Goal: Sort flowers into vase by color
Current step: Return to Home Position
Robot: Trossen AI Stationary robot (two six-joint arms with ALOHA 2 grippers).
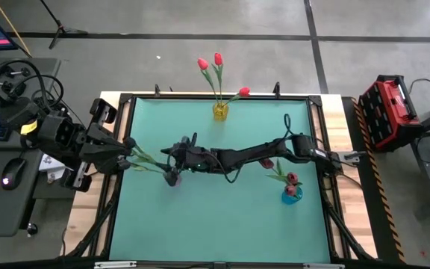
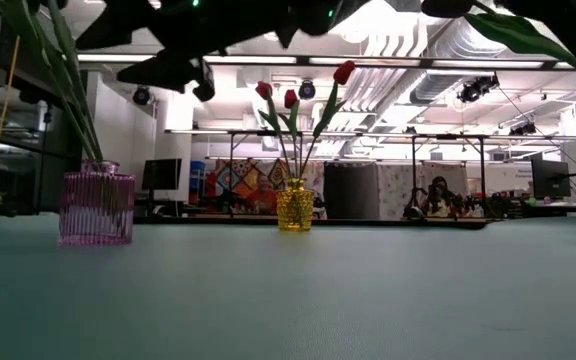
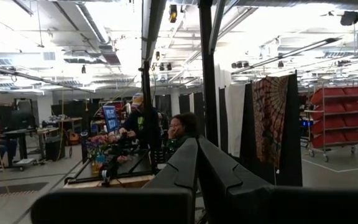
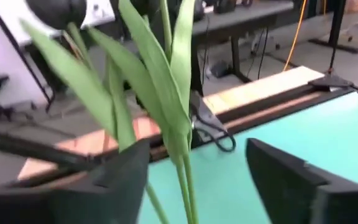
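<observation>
Since these tulips [image 4: 160, 68] are fake, with thin wiry stems and small bud heads, I'd judge them feather-light and springy, apt to twist or slip in a loose pinch. The bare stem below the leaves looks the best hold, never the bud.

Over at the counter's [image 1: 230, 217] left edge, the left end effector [image 3: 197, 144] sits with its fingers pressed together, holding nothing. The violet vase [image 1: 172, 178] stands just beneath the right end effector [image 4: 197, 152], whose fingers gape wide and empty. The vase's green stems [image 4: 180, 168] rise between those fingers, untouched as far as I can tell. Well beyond that end effector, red tulips [image 1: 217, 60] stand in a yellow vase [image 1: 220, 112]. Back by its arm's base, crimson tulips [image 1: 291, 178] fill a blue vase [image 1: 291, 196].
</observation>
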